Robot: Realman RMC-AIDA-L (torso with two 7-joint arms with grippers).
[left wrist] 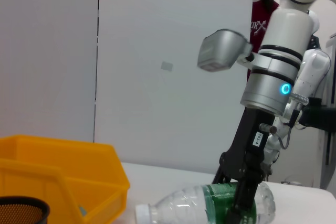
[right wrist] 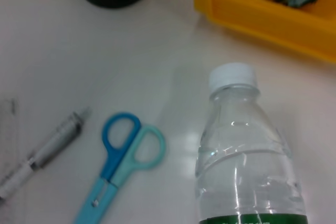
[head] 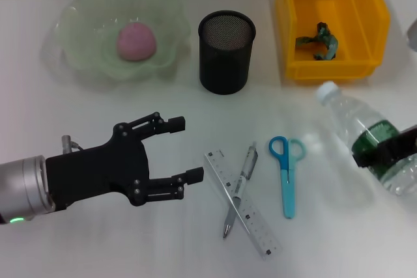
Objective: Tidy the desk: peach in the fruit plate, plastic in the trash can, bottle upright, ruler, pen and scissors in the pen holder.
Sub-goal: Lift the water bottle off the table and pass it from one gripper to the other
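We see the bottle (head: 370, 142) lying near the desk's (head: 98, 239) right edge, the right gripper (head: 386, 151) seemingly clamped on its green label. The left gripper (head: 179, 150) hovers open beside the ruler (head: 242, 203) and pen (head: 240, 189).

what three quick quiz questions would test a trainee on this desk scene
1. True or false: the peach already lies in the fruit plate.
2. Which gripper is at the bottle? A left, B right.
3. Fill in: the pen lies across the ____.

Key: 1 true. 2 B; the right gripper is closed around the lying bottle's green label, while the left gripper hovers open beside the ruler. 3 ruler.
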